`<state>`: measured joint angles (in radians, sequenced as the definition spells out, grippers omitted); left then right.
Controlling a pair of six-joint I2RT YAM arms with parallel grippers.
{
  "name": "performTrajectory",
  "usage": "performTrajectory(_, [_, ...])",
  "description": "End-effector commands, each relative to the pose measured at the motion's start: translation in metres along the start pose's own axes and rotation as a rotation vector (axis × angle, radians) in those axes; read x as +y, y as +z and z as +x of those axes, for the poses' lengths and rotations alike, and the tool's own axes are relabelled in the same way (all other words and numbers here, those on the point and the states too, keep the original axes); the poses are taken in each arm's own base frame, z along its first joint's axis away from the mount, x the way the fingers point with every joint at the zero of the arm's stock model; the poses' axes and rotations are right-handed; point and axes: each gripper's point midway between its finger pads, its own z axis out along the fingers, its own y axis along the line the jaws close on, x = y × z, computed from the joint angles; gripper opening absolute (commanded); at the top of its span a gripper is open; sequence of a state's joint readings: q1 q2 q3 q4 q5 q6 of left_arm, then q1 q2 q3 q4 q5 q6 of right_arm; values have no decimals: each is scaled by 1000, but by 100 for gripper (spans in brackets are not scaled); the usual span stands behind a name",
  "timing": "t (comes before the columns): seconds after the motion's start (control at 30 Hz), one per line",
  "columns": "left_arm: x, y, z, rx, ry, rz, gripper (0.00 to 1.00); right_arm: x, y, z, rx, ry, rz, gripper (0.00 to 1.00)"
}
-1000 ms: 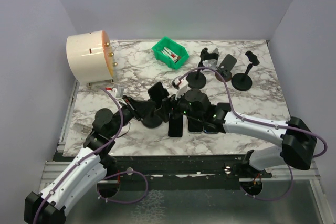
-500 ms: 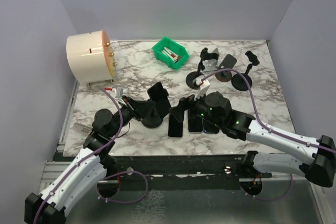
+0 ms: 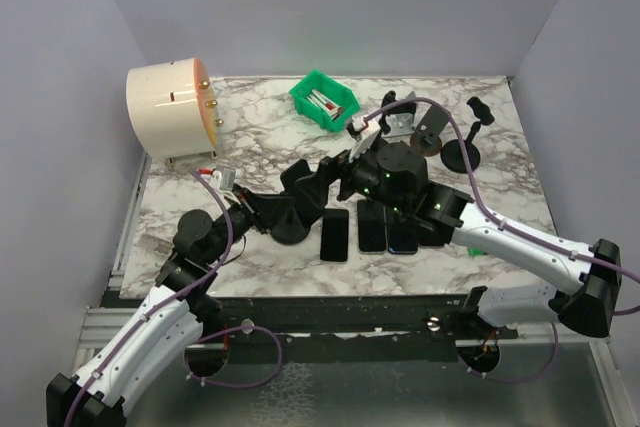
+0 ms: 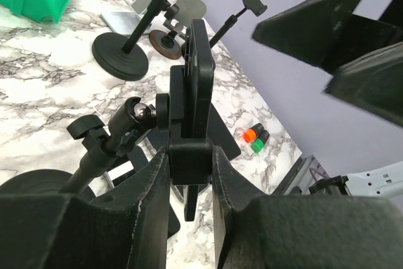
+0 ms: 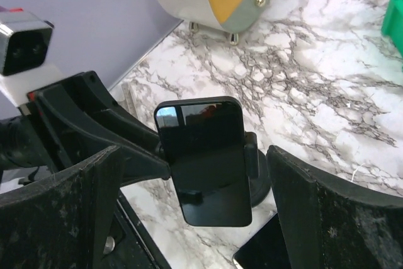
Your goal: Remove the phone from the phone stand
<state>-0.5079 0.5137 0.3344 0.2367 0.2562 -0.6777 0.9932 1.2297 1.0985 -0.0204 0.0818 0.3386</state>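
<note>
**Phone seated in its stand, grippers on either side**

Top external view: the phone [image 3: 299,181] sits tilted in the phone stand [image 3: 290,232], left of centre on the marble table [image 3: 250,137]. The left gripper [image 3: 268,209] is at the stand from the left. The right gripper [image 3: 333,174] is just beside the phone on its other side. Spare phones [image 3: 335,234] lie flat near the stand's base.

Left wrist view: both fingers [image 4: 151,200] press against the lower cradle, one on each side, clamped on the stand. The phone rises edge-on above them.

Right wrist view: the fingers [image 5: 75,206] are spread wide, flanking the phone without touching it and holding nothing. The dark screen faces the camera, pinched between the cradle's side clamps.
</note>
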Motion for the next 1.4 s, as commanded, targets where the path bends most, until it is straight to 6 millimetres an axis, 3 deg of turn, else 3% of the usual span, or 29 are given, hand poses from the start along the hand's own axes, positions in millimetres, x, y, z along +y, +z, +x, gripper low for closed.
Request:
performTrajectory(0.0, [-11, -4, -4, -5, 31, 44, 0, 3, 15, 18, 79, -43, -37, 100])
performTrajectory(0.43, [-13, -6, -5, -9, 33, 51, 0, 10, 37, 27, 112, -78, -80, 100])
performTrajectory(0.87, [-13, -6, -5, -8, 33, 51, 0, -7, 54, 37, 144, -80, 16, 100])
performTrajectory(1.37, [-13, -6, -5, -10, 32, 51, 0, -10, 64, 41, 180, -85, 41, 89])
